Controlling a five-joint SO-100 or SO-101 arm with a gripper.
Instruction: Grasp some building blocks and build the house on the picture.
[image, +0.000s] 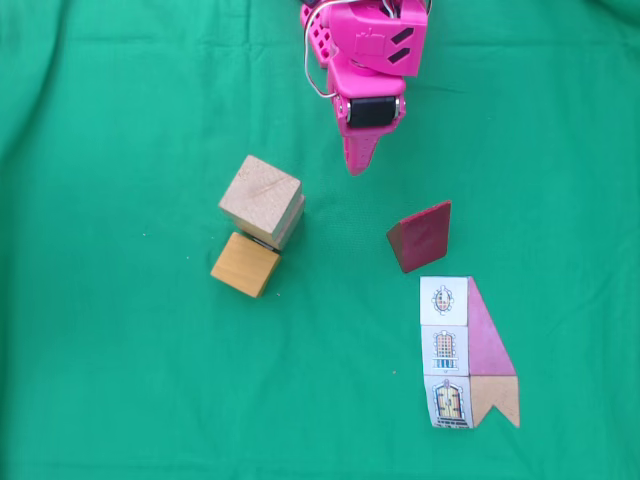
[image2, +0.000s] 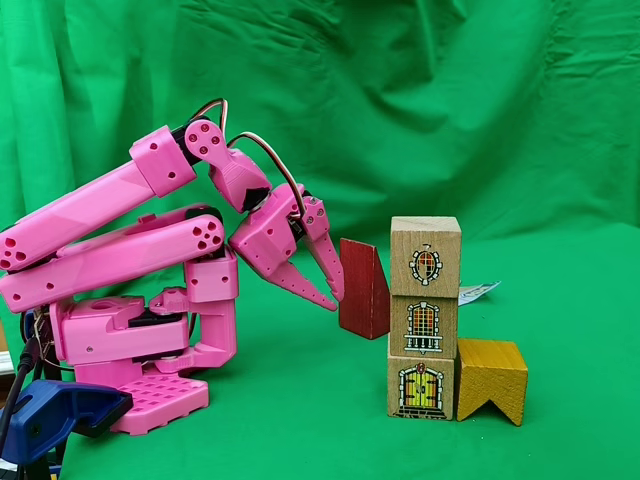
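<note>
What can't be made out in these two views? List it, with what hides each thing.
- In a fixed view, the stack of pale wooden cubes: its top hides the ones beneath.
- In a fixed view, a white slip behind the stack: too little shows to identify it.
- Pink gripper: open or shut is unclear in one fixed view.
</note>
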